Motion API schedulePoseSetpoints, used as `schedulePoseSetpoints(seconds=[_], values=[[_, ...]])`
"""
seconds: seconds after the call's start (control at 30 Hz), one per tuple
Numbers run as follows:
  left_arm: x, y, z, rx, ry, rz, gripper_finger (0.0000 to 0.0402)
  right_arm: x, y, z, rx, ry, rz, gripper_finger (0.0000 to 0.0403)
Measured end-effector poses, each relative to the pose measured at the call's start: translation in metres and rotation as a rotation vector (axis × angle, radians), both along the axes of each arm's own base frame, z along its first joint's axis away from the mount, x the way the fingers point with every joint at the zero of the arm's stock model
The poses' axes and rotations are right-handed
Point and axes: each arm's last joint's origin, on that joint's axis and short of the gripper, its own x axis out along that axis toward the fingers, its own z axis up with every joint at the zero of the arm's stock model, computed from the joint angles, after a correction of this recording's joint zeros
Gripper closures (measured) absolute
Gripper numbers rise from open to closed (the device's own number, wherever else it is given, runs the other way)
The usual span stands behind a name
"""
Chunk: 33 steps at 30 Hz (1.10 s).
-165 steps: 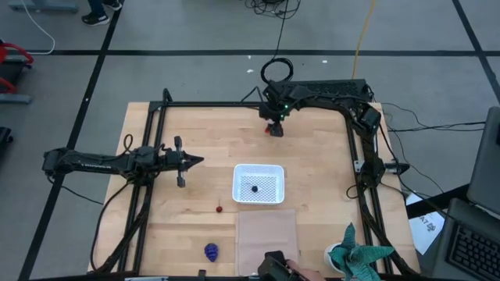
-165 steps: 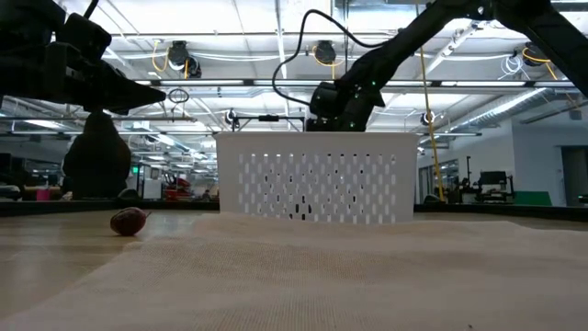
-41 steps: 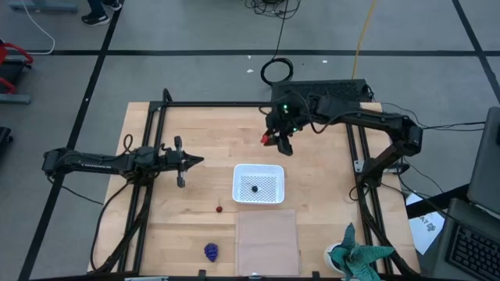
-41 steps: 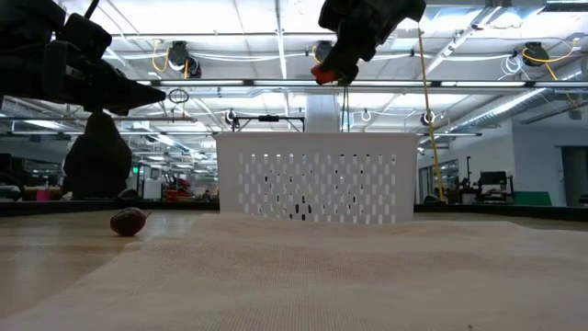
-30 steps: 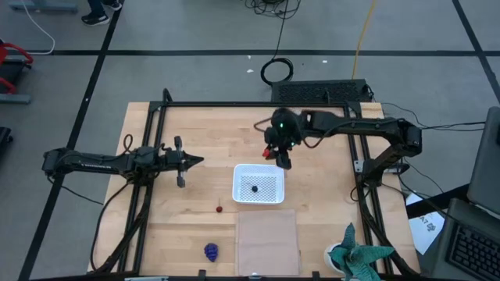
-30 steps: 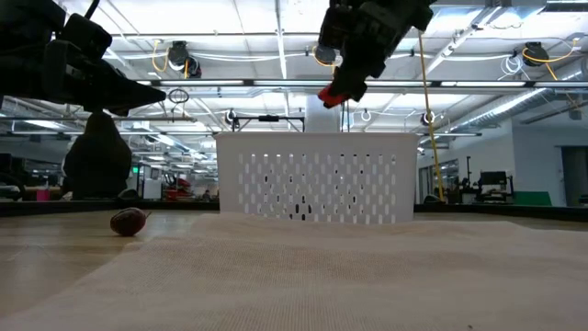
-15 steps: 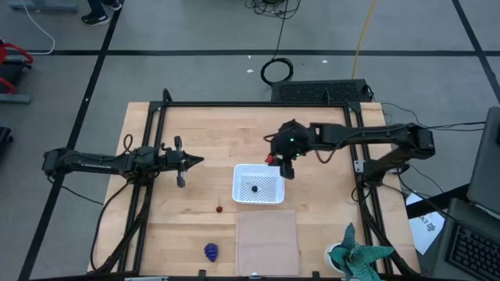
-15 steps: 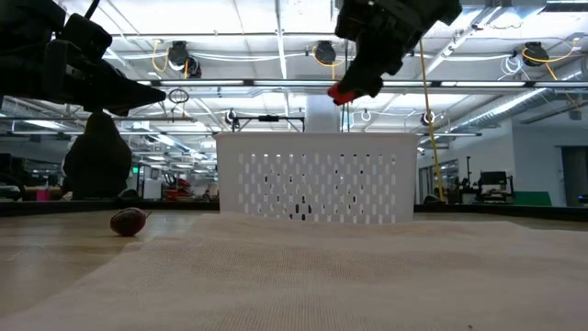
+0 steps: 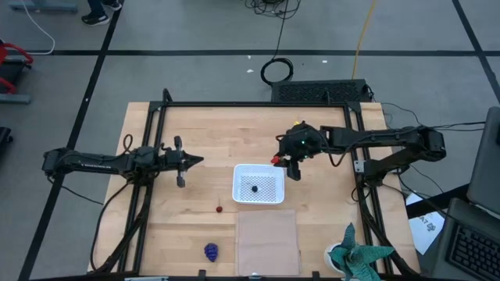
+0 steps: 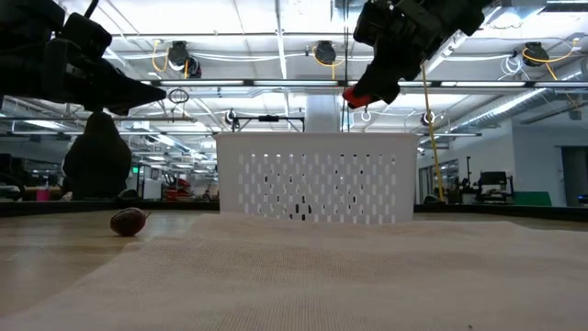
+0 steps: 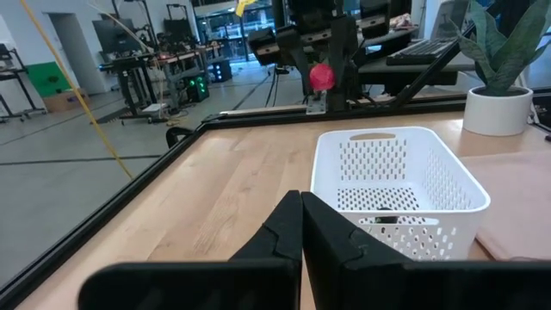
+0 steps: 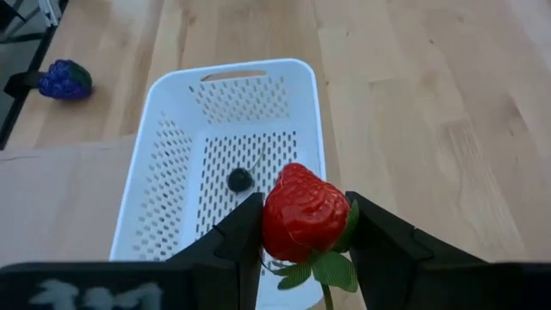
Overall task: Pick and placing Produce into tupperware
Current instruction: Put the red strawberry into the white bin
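The tupperware (image 9: 258,184), a white perforated tub, stands on the wooden table near its middle, with the dark round berry (image 9: 254,188) on its floor. My right gripper (image 9: 282,165) hangs above the tub's far right corner, shut on the red strawberry (image 12: 303,213). The strawberry (image 10: 358,95) is higher than the tub's rim. The small red cherry (image 9: 220,208) and the purple grape bunch (image 9: 212,251) lie on the table nearer the front. My left gripper (image 9: 200,161) waits shut and level, left of the tub. My right gripper pinches the strawberry's two opposite sides (image 12: 274,226) between its two fingers (image 12: 244,231). The fingers slant down from the table's far right. The strawberry is lifted clear above the tub, its green leaves (image 12: 324,269) toward the wrist and its red tip pointing away.
A flat pale tan panel (image 9: 267,240) lies just in front of the tub. A potted teal plant (image 9: 355,256) stands at the near right corner. Black frame rails (image 9: 148,187) run along the table's left, far and right sides.
My right gripper has carried the strawberry toward the table's near edge and a little to the right, rising, from beyond the tub's far rim to above its far right corner. It has closed on the strawberry.
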Motion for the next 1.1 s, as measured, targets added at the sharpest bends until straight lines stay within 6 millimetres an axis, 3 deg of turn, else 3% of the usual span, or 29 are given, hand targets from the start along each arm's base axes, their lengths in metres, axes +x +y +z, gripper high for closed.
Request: schedulePoseSetpoints(seconds=[0.37,0.57,0.87,1.1], values=[[0.000,0.000,0.001,0.000,-0.007,0.000,0.0398,0.003,0.001,0.001,0.003,-0.030,-0.001,0.0268],[0.000,0.000,0.001,0.000,-0.006,0.000,0.0398,0.013,0.013,0.002,0.028,-0.099,0.053,0.0269],[0.001,0.000,0.000,-0.001,-0.004,-0.001,0.0398,0.038,0.017,0.006,0.034,0.016,0.083,0.0270],[0.001,0.000,0.000,-0.004,-0.003,-0.004,0.0398,0.052,0.016,-0.012,0.028,0.109,0.166,0.0270]])
